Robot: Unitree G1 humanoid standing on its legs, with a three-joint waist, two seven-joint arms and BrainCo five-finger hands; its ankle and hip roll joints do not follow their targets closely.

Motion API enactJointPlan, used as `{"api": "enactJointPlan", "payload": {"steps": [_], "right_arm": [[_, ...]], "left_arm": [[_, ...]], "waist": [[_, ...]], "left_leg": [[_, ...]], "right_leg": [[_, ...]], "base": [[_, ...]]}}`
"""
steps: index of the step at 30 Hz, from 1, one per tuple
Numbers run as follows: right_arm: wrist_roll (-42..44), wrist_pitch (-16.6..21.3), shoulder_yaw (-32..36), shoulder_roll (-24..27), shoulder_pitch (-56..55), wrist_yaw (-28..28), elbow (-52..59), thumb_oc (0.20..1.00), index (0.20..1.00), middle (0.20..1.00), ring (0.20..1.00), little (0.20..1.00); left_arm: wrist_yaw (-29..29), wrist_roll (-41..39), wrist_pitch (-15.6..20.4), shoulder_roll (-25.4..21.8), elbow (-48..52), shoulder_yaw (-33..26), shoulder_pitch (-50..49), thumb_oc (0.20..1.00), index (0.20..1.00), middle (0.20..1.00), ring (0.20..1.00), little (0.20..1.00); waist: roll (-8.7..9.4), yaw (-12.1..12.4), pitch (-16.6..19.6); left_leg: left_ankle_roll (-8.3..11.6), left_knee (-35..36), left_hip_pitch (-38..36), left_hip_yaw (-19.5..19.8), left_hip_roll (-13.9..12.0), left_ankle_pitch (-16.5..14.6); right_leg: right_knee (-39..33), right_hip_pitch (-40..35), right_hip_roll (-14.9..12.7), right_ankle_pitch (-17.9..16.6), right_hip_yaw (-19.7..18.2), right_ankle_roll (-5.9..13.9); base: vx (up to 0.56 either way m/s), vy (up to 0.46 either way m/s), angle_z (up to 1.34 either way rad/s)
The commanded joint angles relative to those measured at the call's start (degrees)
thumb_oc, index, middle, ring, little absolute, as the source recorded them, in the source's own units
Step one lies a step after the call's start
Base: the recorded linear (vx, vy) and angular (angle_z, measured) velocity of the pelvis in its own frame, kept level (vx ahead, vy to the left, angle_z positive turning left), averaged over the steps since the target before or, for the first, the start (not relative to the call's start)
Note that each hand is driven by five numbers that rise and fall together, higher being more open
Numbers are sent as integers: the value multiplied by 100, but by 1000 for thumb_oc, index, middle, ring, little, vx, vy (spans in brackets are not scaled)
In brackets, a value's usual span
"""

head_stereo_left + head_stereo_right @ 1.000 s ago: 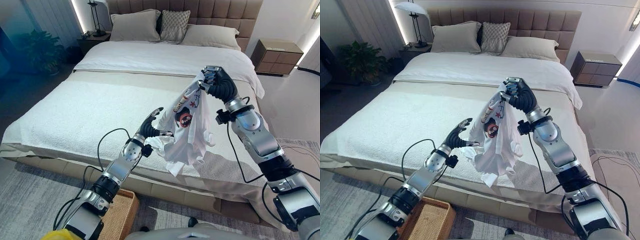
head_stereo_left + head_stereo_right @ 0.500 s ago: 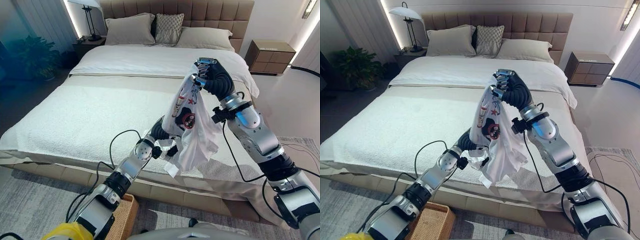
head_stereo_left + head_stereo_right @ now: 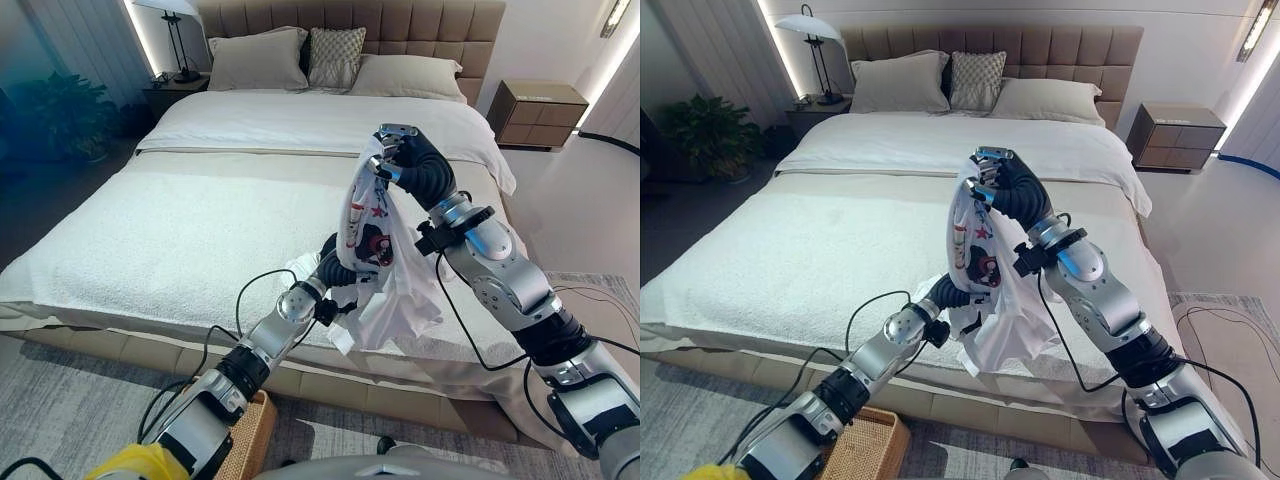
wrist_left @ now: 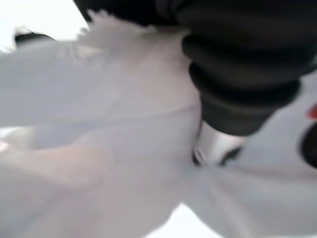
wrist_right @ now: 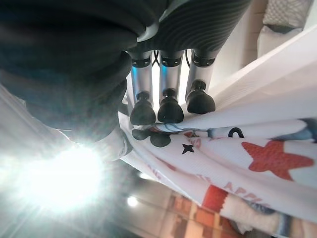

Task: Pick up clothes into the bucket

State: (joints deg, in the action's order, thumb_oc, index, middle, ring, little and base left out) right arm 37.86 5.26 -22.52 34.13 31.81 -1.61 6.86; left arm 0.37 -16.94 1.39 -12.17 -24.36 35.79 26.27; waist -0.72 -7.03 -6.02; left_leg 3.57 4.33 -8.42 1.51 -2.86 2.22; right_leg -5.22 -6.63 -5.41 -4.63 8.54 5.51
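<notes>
Left eye view: the robot's right hand point(image 3: 415, 165) holds a white T-shirt point(image 3: 385, 270) aloft above the near edge of a wide bed point(image 3: 180, 220), its fingers point(image 5: 168, 106) curled into a bunch of cloth at the top of the garment. The shirt, printed with red stars and dark cartoon figures, hangs down from that grip in loose folds, its lower hem just above the mattress edge. The left hand point(image 3: 335, 270) reaches up from below and is pressed into the lower part of the hanging shirt, with cloth draped over and around it; whether its fingers are closed on the fabric cannot be told, since the left wrist view shows the dark ribbed cover against white cloth and little of the fingers. The right wrist view shows the dark fingertips pinching the printed fabric against the thumb. A woven basket point(image 3: 240, 440) stands on the floor at the foot of the bed, below the left arm and well apart from the shirt. Pillows point(image 3: 330, 55) lean against a padded headboard point(image 3: 400, 20) at the far end of the bed, with a nightstand point(image 3: 525, 115) to the right, and a lamp point(image 3: 170, 40) and a potted plant point(image 3: 65, 115) to the left.
</notes>
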Motion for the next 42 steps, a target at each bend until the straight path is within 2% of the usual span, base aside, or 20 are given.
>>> {"api": "enactJointPlan", "payload": {"steps": [1,3,4,5,6,7,11,15,20,22,23,26,29,30,34,35,42], "right_arm": [[286,308,191,-166,552,48,331,200,200,200,200,200],[283,312,208,-163,517,66,335,200,200,200,200,200],[271,311,222,-160,484,84,344,269,269,269,269,269],[235,319,292,-181,394,128,364,476,476,476,476,476],[235,319,292,-181,393,128,364,514,514,514,514,514],[140,320,403,-189,271,212,363,1000,1000,1000,1000,1000],[58,319,617,-267,-41,370,348,1000,1000,1000,1000,1000],[-378,303,1033,-310,-547,622,296,1000,1000,1000,1000,1000],[-1762,233,1899,-578,-1463,1205,62,1000,1000,1000,1000,1000],[-1983,226,2042,-654,-1667,1265,0,1000,1000,1000,1000,1000],[-2452,193,2316,-773,-2028,1418,-155,1000,1000,1000,1000,1000],[-2964,181,2652,-1059,-2646,1596,-516,1000,1000,1000,1000,1000],[-3006,172,2779,-1238,-3069,1512,-676,1000,1000,1000,1000,1000],[-3012,143,2831,-1410,-3451,1390,-1079,1000,1000,1000,1000,1000],[-2942,117,2816,-1614,-3879,1266,-1876,1000,1000,1000,1000,1000],[-3002,35,2767,-1723,-4177,1177,-2471,1000,1000,1000,1000,1000],[-3156,-120,2484,-1856,-4425,920,-4030,1000,1000,1000,1000,1000]], "left_arm": [[-59,-800,228,98,207,153,507,200,200,200,200,200],[-63,-972,205,125,252,154,449,200,200,200,200,200],[-67,-1117,190,139,315,156,395,200,200,200,200,200],[-78,-1457,153,150,446,149,258,200,200,200,200,200],[-78,-1457,153,150,446,149,258,200,200,200,200,200],[-74,-1780,132,166,572,100,92,200,200,200,200,200],[-21,-2193,103,136,832,-11,-253,200,200,200,200,200],[18,-2451,88,40,1201,-278,-713,200,200,200,200,200],[191,-2399,215,-99,1701,-1003,-1415,200,200,200,200,200],[203,-2321,243,-149,1804,-1112,-1511,200,200,200,200,200],[243,-2175,314,-249,2009,-1428,-1676,200,200,200,200,200],[304,-1998,467,-367,2404,-1996,-1932,200,200,200,200,200],[324,-2051,548,-393,2724,-2350,-2134,200,200,200,200,200],[337,-2174,666,-361,2988,-2775,-2271,200,200,200,200,200],[350,-2374,824,-308,3384,-3350,-2531,200,200,200,200,200],[361,-2551,934,-297,3717,-3778,-2760,200,200,200,200,200],[391,-2554,1126,-373,4398,-4578,-3481,200,200,200,200,200]], "waist": [[465,-21,275],[469,-21,266],[473,-23,260],[478,-21,251],[478,-21,251],[480,-21,244],[486,-5,225],[485,24,212],[467,53,203],[458,57,204],[442,59,209],[423,67,202],[412,53,199],[404,51,183],[387,52,142],[370,62,108],[322,152,-19]], "left_leg": [[-71,-355,231,46,202,-413],[-70,-351,231,44,196,-410],[-69,-351,236,42,194,-407],[-68,-353,248,39,189,-406],[-68,-353,248,39,189,-406],[-70,-346,259,31,186,-401],[-72,-341,240,33,179,-440],[-81,-336,258,45,186,-447],[-109,-379,335,67,218,-434],[-109,-371,298,71,212,-483],[-119,-373,301,72,217,-496],[-133,-380,329,83,232,-463],[-127,-367,286,91,221,-513],[-123,-362,287,102,222,-514],[-119,-370,299,106,226,-521],[-114,-384,301,113,235,-534],[-94,-458,377,184,277,-542]], "right_leg": [[410,-63,-257,613,-152,265],[409,-56,-257,612,-156,263],[407,-51,-257,611,-162,263],[405,-33,-259,605,-169,265],[406,-33,-259,605,-169,265],[396,-22,-258,597,-176,267],[388,-43,-249,623,-183,265],[408,-17,-252,637,-171,268],[467,42,-274,642,-159,254],[467,9,-268,686,-154,255],[476,14,-269,697,-143,259],[472,35,-272,671,-135,257],[475,5,-262,718,-128,256],[483,23,-262,730,-138,247],[503,39,-256,743,-140,235],[513,44,-255,746,-137,224],[539,72,-268,759,-103,208]], "base": [[0,0,0],[0,0,0],[0,0,0],[0,0,0],[0,0,0],[0,0,0],[0,0,0],[0,0,0],[0,0,0],[18,-4,0],[0,0,0],[12,-2,0],[12,-2,0],[0,0,0],[-1,0,1],[-3,3,4],[-7,1,0]]}}
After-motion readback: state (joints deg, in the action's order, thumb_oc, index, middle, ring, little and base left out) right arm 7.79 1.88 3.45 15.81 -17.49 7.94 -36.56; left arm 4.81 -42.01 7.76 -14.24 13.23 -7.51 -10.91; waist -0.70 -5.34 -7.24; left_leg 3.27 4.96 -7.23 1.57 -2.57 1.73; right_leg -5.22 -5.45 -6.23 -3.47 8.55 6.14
